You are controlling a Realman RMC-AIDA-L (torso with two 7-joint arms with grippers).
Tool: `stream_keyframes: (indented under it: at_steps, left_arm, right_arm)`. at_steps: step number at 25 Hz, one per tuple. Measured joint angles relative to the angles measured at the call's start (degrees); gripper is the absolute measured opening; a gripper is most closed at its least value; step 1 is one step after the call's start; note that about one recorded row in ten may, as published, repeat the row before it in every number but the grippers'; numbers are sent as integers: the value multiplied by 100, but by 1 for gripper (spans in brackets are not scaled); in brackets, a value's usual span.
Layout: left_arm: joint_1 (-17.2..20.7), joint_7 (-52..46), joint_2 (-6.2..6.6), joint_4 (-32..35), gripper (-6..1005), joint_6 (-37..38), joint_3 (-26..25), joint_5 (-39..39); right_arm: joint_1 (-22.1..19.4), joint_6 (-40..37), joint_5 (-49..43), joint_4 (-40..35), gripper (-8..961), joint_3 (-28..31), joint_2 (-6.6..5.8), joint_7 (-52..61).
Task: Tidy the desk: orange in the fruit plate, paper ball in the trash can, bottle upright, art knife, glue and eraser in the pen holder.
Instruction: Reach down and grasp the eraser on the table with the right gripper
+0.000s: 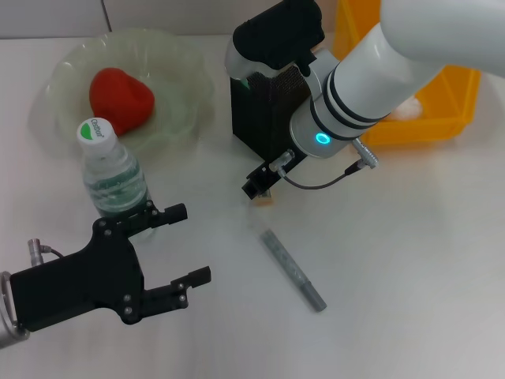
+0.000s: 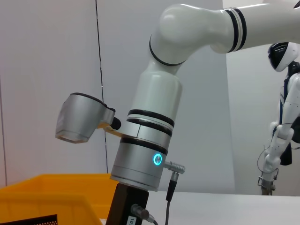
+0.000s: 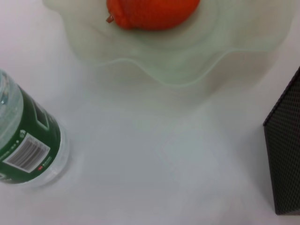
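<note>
The orange (image 1: 120, 96) (image 3: 150, 11) lies in the pale green fruit plate (image 1: 185, 87) (image 3: 187, 70). In front of it the bottle (image 1: 112, 175) (image 3: 26, 145) stands upright. My left gripper (image 1: 185, 245) is open just in front of the bottle, holding nothing. The grey art knife (image 1: 293, 270) lies flat on the table. My right gripper (image 1: 262, 181) hangs low beside the black mesh pen holder (image 1: 260, 118) (image 3: 286, 159) (image 2: 124, 206). A small tan piece (image 1: 263, 201) lies by the holder's front corner; I cannot tell what it is. Glue and eraser are out of view.
A yellow bin (image 1: 430, 103) (image 2: 42, 194) stands at the back right behind my right arm (image 2: 150, 136). Open white table stretches to the front right of the knife.
</note>
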Motion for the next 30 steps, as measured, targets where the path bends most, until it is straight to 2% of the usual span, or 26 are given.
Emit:
stream_keyframes:
  at_steps: [30]
  left_arm:
    - [-23, 8, -9, 2, 785, -31, 0, -12]
  right_arm:
    - [70, 162, 268, 334, 343, -98, 1, -43]
